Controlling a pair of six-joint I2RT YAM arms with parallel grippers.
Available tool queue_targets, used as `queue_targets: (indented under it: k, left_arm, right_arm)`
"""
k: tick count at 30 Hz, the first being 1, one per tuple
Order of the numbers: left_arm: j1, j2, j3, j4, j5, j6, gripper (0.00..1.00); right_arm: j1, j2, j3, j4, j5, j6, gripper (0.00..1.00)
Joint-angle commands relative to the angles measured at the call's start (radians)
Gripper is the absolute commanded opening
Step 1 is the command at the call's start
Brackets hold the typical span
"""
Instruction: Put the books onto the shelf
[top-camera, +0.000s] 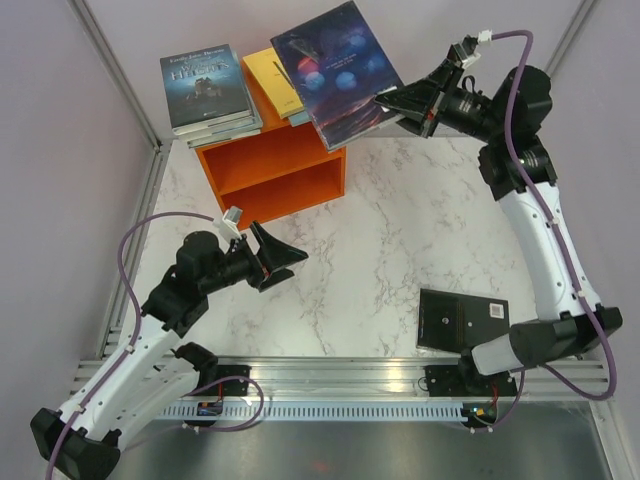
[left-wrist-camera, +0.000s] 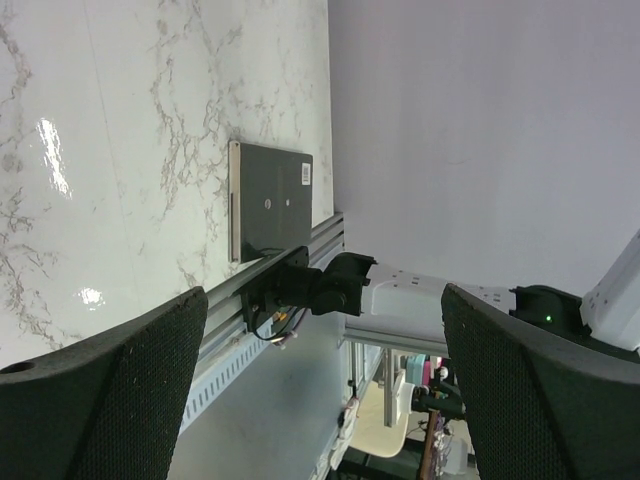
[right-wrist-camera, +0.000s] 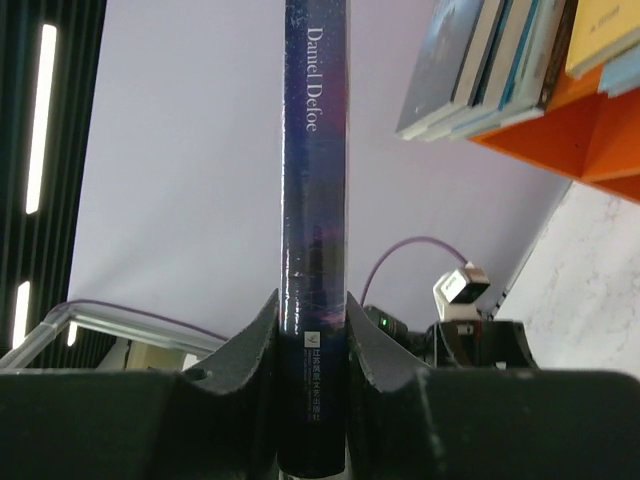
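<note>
R tool (right-wrist-camera: 313, 325) tight on dk-blue book (right-wrist-camera: 315, 150)

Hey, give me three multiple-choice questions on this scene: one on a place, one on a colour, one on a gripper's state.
1. Where does the flat black book lie? A) on the white marble table B) held aloft C) on a stack
2. What colour is the boxy wooden shelf? A) green B) orange C) white
3. The right gripper is: A) open, empty B) out of view C) shut on the dark blue paperback
Key: A, it lies flat on the marble; B, its boards are bright orange; C, its jaws pinch the spine.
</note>
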Motion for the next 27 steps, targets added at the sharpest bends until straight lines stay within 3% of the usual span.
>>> queue_targets:
  k: [1,12,25,27]
  left_arm:
    - [0.006,0.002,0.049,-0.013,-0.008,0.049,1.0]
    - [0.006,-0.027,0.108,-0.114,-0.043,0.071,0.99]
    - [0.008,-0.097,0.167,-0.26,-0.136,0.12,0.99]
    - [0.006,-0.098,0.173,-0.266,-0.14,0.126,0.99]
  right_arm:
    - [0.001,0.114,0.112,0.237,0.069,0.082,0.0]
    - [0.084,0.6,0.684,0.133,0.25,0.045,0.0]
    - [0.124,0.668,0.618,0.033,0.294,0.012,0.0]
    - [0.124,0.692,0.618,0.021,0.279,0.025,0.1]
